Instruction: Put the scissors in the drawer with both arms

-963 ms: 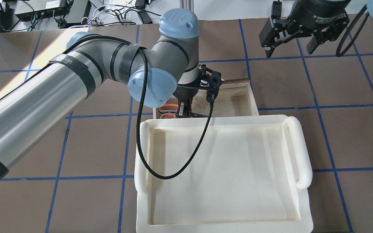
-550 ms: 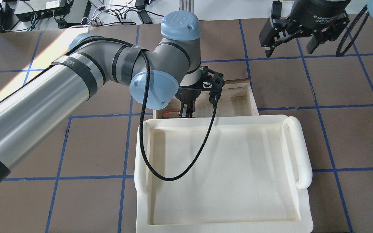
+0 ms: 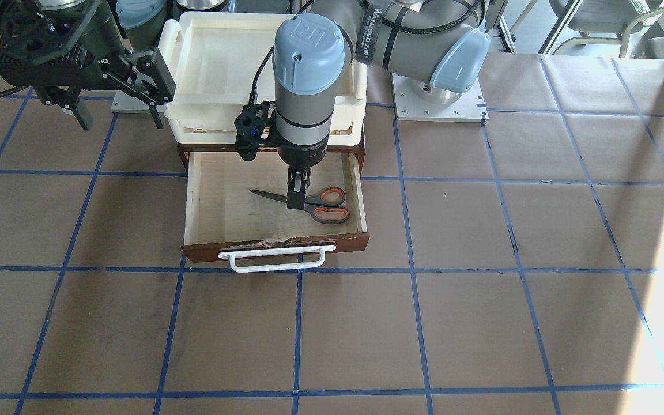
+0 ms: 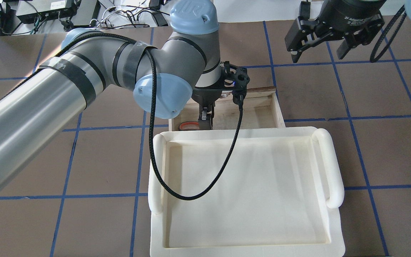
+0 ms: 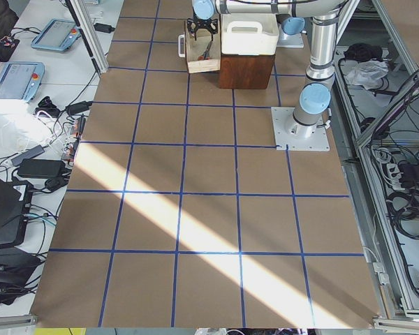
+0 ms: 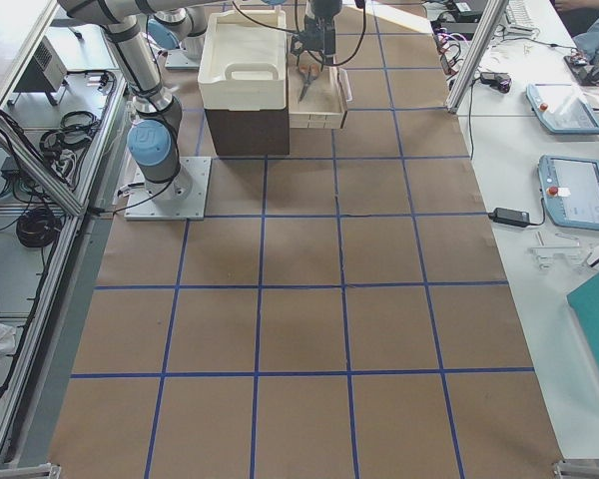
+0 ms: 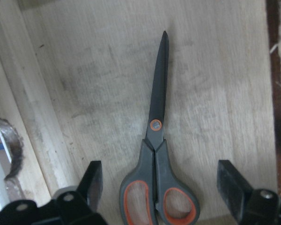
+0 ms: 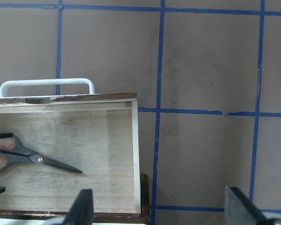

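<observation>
The scissors (image 3: pixel 314 206), with grey handles and orange-lined loops, lie flat on the pale floor of the open brown drawer (image 3: pixel 191 202). Its white bar handle (image 3: pixel 277 259) faces away from the robot. My left gripper (image 3: pixel 295 199) hangs straight down over the scissors' pivot. In the left wrist view the fingers (image 7: pixel 92 180) stand wide apart on either side of the handles (image 7: pixel 157 140), so it is open. My right gripper (image 4: pixel 319 53) is open and empty, held high to the drawer's side. Its wrist view shows the scissors (image 8: pixel 33 157) and the drawer (image 8: pixel 135 154).
A cream-white plastic tray (image 4: pixel 334 167) sits on top of the cabinet that holds the drawer and hides most of the drawer from overhead. Only one orange loop (image 4: pixel 188 125) shows there. The left arm's black cable (image 4: pixel 191 194) loops over the tray. Brown table with blue grid lines all around.
The scissors' blade tip, which showed past the tray rim a second ago, is hidden now. The left wrist has since shifted upward in the overhead view. The right gripper has not moved.
</observation>
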You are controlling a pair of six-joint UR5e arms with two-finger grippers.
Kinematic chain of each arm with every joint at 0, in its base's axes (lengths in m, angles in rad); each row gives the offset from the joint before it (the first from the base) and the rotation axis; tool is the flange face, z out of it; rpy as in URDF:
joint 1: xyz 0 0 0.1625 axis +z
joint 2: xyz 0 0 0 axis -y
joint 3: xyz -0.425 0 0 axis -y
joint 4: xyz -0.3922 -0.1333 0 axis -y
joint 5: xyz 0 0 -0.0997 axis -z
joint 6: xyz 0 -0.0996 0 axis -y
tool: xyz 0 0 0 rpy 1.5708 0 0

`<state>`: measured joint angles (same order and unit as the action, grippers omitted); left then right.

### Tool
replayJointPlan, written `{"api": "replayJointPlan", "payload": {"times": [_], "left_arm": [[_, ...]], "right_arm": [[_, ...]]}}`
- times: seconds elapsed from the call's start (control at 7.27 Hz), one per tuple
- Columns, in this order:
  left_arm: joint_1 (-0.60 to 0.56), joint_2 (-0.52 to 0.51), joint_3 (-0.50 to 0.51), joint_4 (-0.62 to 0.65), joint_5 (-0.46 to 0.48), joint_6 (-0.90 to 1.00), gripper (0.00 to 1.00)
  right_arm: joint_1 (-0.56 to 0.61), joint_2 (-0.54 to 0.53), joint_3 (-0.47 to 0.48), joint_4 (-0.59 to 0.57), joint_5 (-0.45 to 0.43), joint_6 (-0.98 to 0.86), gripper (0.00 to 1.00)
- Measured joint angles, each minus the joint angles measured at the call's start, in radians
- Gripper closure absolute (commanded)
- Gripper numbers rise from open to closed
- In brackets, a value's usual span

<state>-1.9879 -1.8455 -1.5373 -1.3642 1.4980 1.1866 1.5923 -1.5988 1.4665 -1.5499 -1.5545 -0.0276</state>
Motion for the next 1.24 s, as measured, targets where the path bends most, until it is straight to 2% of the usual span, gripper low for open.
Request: {"api": "replayJointPlan", "payload": {"times": [0.14,0.41,0.69,1.24], "left_arm": [[0.011,0.025,0.020,-0.005,0.001,-0.127,0.12],[0.049,0.076,0.049,-0.011,0.001,-0.457,0.00],[0.133,0.120,0.056,-0.022,0.000,-0.709,0.00],[0.339,0.187,0.042,-0.077,0.010,-1.035,0.00]], "right_arm": [[0.000,0.000,0.000,0.000,0.000,0.000,0.00],[0.000,0.000,0.000,0.000,0.002,-0.001,0.00],[0.000,0.000,0.000,-0.001,0.003,-0.002,0.00],[0.000,-0.001,0.000,-0.001,0.006,-0.002,0.00]]}}
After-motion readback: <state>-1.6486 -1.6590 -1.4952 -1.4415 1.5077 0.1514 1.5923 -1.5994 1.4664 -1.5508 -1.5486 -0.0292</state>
